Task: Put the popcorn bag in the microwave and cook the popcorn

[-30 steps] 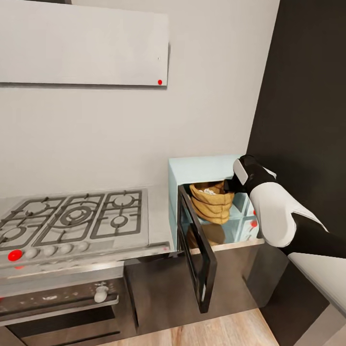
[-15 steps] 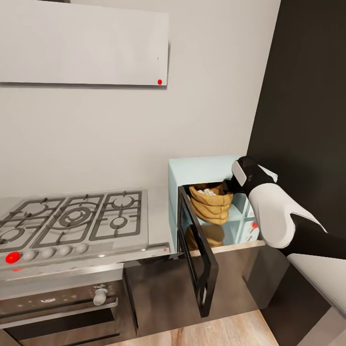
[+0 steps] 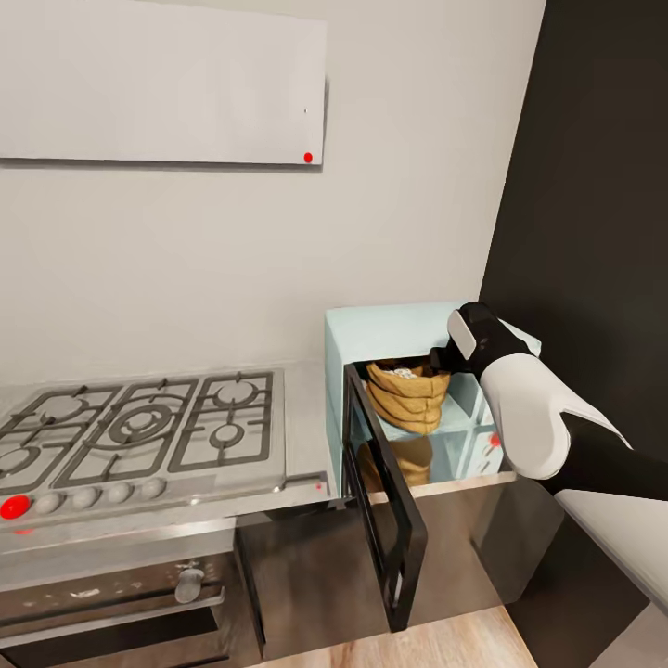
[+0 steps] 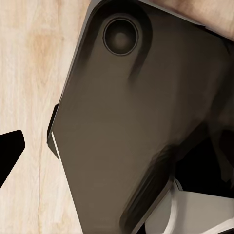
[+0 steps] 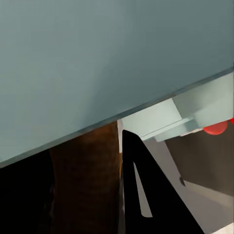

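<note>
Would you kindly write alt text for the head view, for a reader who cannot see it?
A crumpled golden-tan paper popcorn bag sits inside a pale mint-blue microwave whose dark glass door hangs open, with the robot's right gripper at the bag's rim. To the left, a steel gas hob lies above a black oven, under a pale wall cabinet.

steel gas hob above black oven, wood floor
</note>
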Motion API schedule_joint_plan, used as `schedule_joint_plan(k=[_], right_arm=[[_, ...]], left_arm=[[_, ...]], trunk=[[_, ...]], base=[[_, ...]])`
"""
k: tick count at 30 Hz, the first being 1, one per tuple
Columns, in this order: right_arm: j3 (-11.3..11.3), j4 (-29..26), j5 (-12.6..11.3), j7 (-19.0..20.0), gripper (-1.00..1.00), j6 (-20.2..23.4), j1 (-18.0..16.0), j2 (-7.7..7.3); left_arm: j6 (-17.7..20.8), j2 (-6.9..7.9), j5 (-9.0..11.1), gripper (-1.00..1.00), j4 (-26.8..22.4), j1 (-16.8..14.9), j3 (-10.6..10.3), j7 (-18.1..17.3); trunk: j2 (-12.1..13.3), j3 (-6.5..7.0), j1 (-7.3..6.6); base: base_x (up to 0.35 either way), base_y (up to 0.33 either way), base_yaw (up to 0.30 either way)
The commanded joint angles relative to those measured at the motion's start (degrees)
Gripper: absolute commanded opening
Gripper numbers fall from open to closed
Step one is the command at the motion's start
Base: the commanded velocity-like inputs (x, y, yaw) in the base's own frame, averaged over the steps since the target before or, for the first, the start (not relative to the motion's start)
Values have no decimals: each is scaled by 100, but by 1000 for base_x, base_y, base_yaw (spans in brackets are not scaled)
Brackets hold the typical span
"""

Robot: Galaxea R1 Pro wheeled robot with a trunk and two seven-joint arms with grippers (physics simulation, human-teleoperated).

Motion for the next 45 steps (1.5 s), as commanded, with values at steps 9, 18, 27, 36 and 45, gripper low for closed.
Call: schedule_joint_plan(k=[9, 18, 27, 36, 45], right_arm=[[-32, -52, -86, 75, -100, -47, 58, -19], [-37, -184, -19, -52, 100, 163, 82, 75], [-46, -268, -73, -38, 100, 206, 84, 69], [-47, -393, -56, 220, 100, 199, 84, 17], [-50, -702, -65, 228, 100, 166, 84, 21]], left_arm=[[-9, -10, 18, 100, -24, 1, 10, 4], [-9, -10, 19, 100, -31, 1, 27, 4], [-9, -10, 19, 100, -33, 1, 28, 4], [-9, -12, 3, 100, -33, 1, 19, 4], [-9, -10, 9, 100, -33, 1, 31, 4]], trunk=[[-1, -6, 1], [-1, -6, 1], [-1, -6, 1], [-1, -6, 1], [-1, -6, 1]], base=[[2, 0, 0], [0, 0, 0], [0, 0, 0], [-110, 0, 0], [-195, 0, 0]])
